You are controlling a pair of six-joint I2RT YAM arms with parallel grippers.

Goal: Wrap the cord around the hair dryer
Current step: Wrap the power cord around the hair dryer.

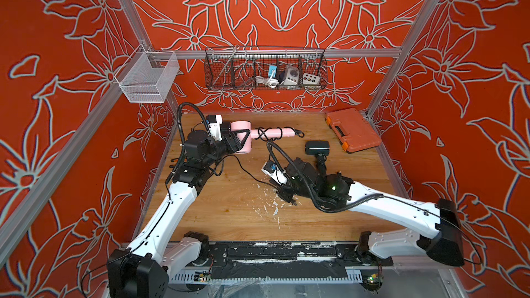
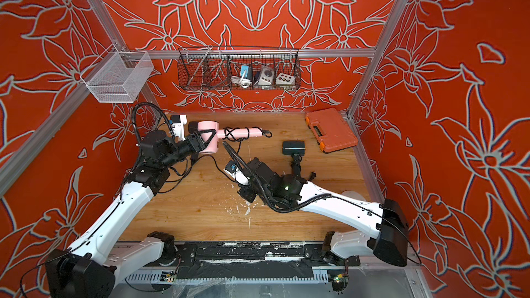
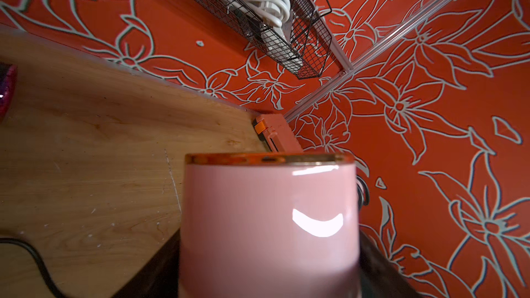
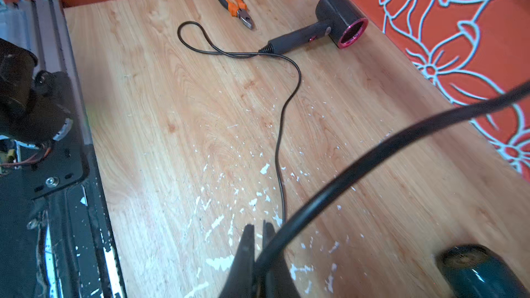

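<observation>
Left claw (image 1: pixel 242 139) held half-wide in a clasp, right claw (image 4: pixel 257 229) pinched tight.

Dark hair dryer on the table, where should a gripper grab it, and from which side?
Probably the handle, midway, from straight above, jaws across it. The dark hair dryer lies flat on the table; its handle is slim and straight, its head much wider, and the cord exits the handle's end.

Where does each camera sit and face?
Top views: high at the front, looking down over the table; left arm, right arm show.
Left wrist: behind the left gripper, facing the back right corner across the pink dryer; fingers flank it.
Right wrist: behind the right gripper, facing left toward the dark dryer; fingertips pinch the cord.
Shared: pink dryer, in all.
</observation>
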